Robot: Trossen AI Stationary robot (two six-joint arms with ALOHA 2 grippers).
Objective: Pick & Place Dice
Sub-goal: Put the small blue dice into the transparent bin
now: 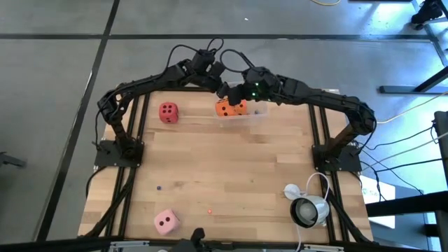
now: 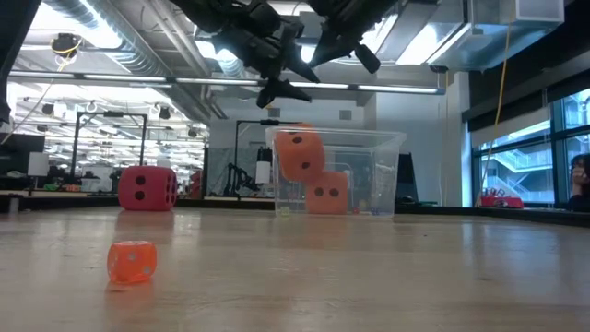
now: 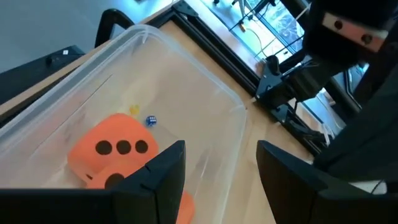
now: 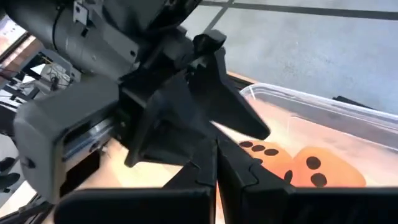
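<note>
1. Dice are lying scattered over the pale wooden worktop [image 1: 224, 168]: two soft orange cubes with dark pips are sitting in the clear plastic bin [image 1: 241, 113] at the far edge, near the middle.
2. One orange die [image 2: 300, 152] is appearing higher and tilted inside the bin in the low view, and the other orange die [image 2: 326, 194] is resting on the bin's floor just beside it.
3. A soft red die [image 1: 168, 112] is sitting on the worktop to the left of the bin, well apart from it.
4. A soft pale pink die [image 1: 166, 222] is lying at the near edge, left of centre.
5. A small translucent orange die [image 2: 132, 261] is sitting close to the low camera, on the near left part of the worktop.
6. The left hand [image 3: 221, 171] is hovering over the bin with its fingers spread apart and nothing between them; an orange die is lying below it in the bin.
7. The right hand [image 4: 216, 165] is hanging just beside the left one above the bin, its fingers pressed together and gripping nothing.
8. A white round device [image 1: 308, 208] with a cable is resting on the near right corner of the worktop.
</note>
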